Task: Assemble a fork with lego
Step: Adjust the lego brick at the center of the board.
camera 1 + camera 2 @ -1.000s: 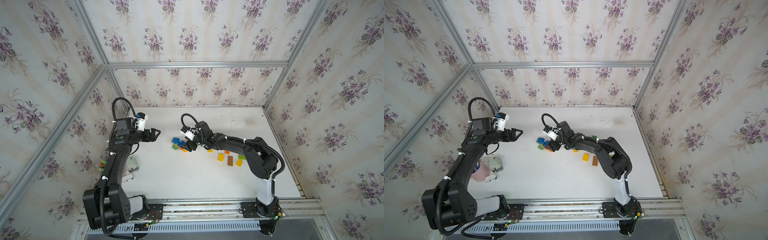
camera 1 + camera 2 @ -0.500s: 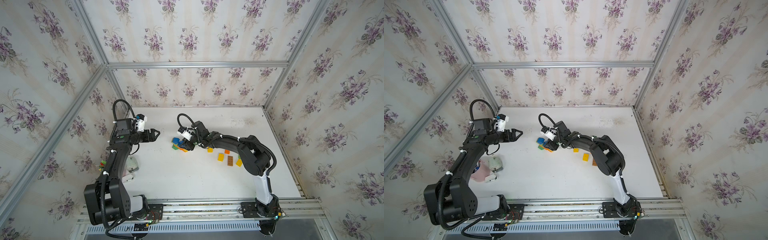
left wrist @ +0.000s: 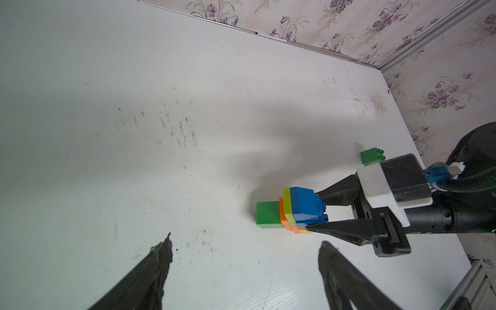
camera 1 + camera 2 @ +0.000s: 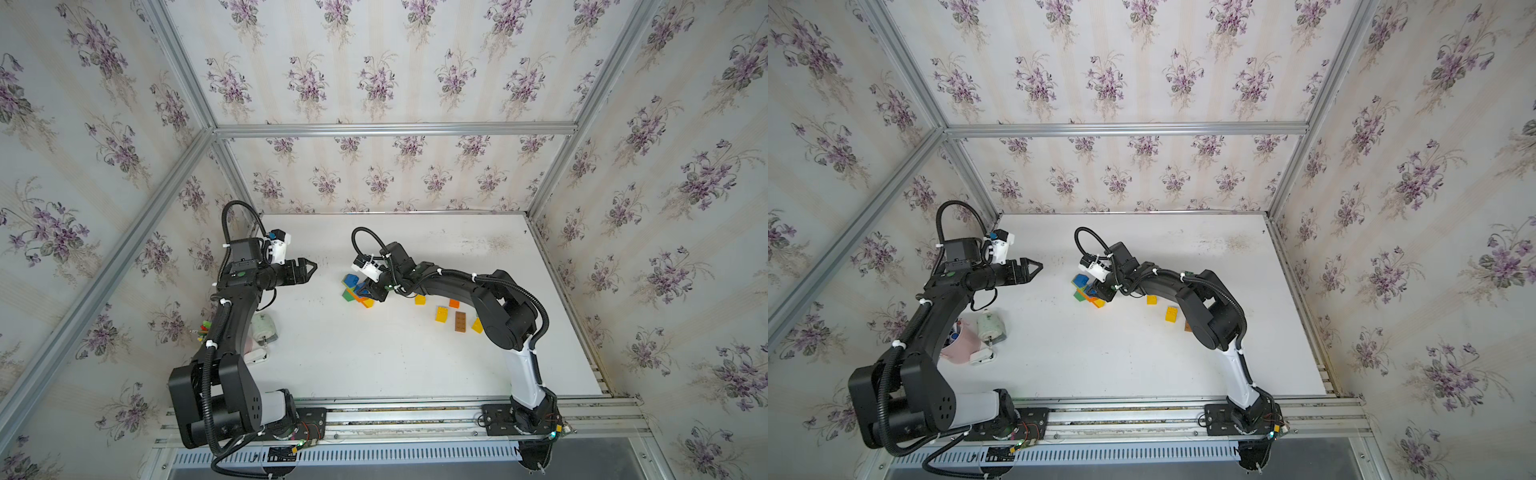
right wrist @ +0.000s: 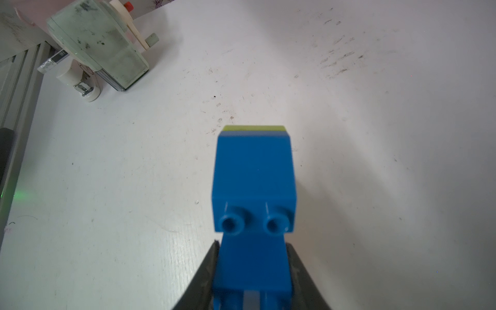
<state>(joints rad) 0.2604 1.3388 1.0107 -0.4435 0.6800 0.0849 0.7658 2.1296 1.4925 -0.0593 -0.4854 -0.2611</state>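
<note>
Blue lego brick (image 5: 253,171) in R fingers (image 5: 204,279); label (image 5: 57,57) blurred.

At the right hand (image 5: 252,244), the blue brick (image 5: 253,171) is smooth moulded plastic with a soft gloss; the fingers (image 5: 206,273) beside it look like matt black plastic. Ahead of that hand the counter (image 5: 375,134) is a matt white board, scuffed and flecked with dark marks. Farther ahead, the pale green box (image 5: 99,45) is grimy, smudged plastic. The walls (image 4: 374,62) are papered, the frame (image 4: 395,129) brushed metal.
</note>
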